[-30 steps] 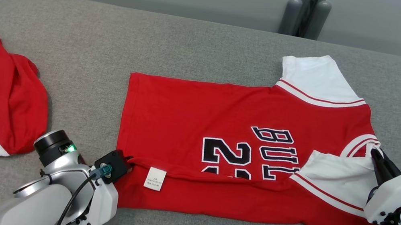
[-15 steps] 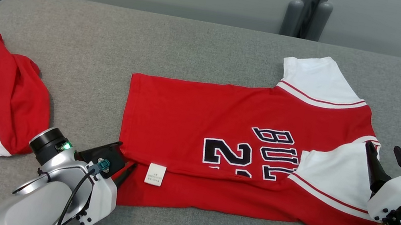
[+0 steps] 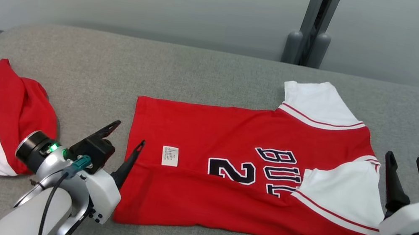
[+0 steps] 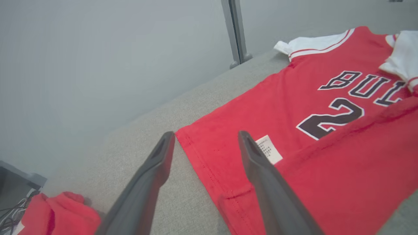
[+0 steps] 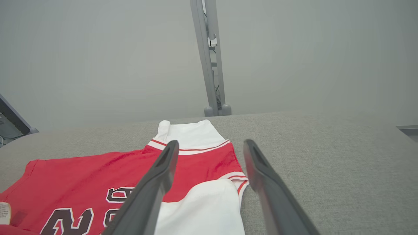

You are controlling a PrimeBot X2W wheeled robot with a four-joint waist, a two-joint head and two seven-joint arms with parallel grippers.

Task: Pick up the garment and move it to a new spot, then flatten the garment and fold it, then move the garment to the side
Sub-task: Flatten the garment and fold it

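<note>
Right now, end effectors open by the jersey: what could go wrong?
1. Left end effector has one finger over the jersey hem; it could snag and undo the near fold.
2. Far sleeve sticks out unfolded; next fold may bunch.
3. Crumpled red garment lies on the left, crowding that side.

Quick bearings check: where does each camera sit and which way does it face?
Head view: on the head, facing forward and down at the red jersey on the grey table; left gripper lower left, right gripper lower right, both open.
Left wrist view: from that wrist, along its fingers, at the jersey's hem and label.
Right wrist view: from that wrist, along its fingers, over the white sleeve toward the post.
Shared: all three show the jersey's printed number.
</note>
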